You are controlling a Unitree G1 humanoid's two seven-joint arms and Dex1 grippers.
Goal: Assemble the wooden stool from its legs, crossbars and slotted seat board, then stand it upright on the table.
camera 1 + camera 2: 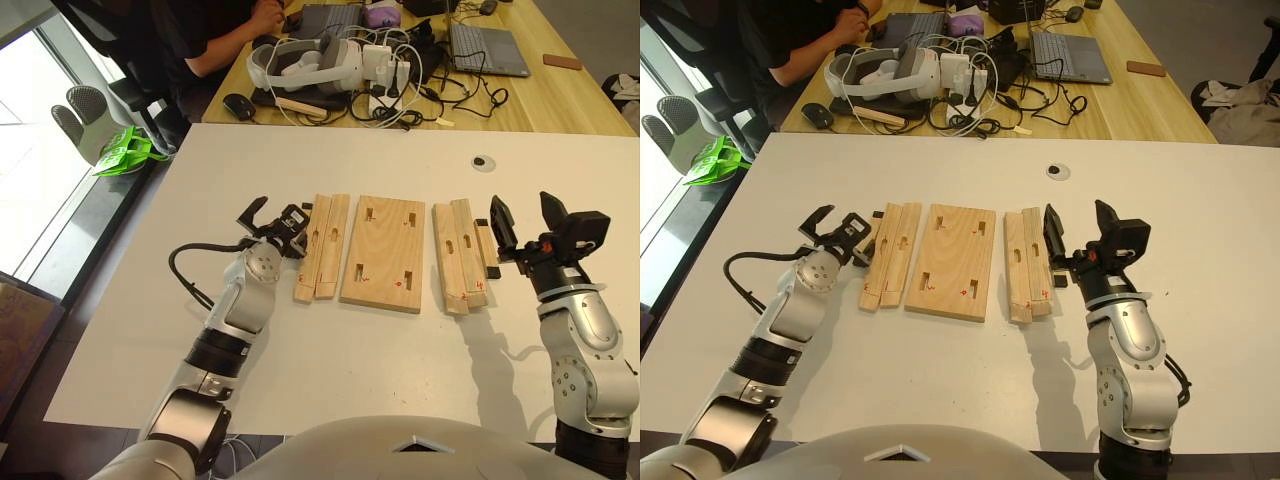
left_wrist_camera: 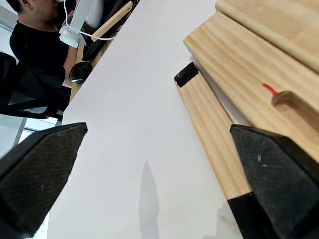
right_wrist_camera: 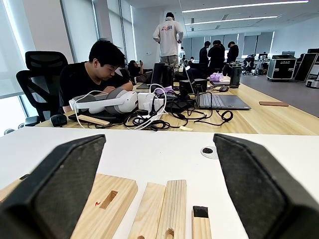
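Pale wood lies flat on your white bench (image 1: pixel 330 350): the slotted seat board (image 1: pixel 380 252) in the middle, the left pile (image 1: pixel 322 247) of legs and crossbars just beside your left fingers (image 1: pixel 250 213), the right pile (image 1: pixel 458 256) just beside your right fingers (image 1: pixel 500 224), both pairs spread wide, holding nothing.
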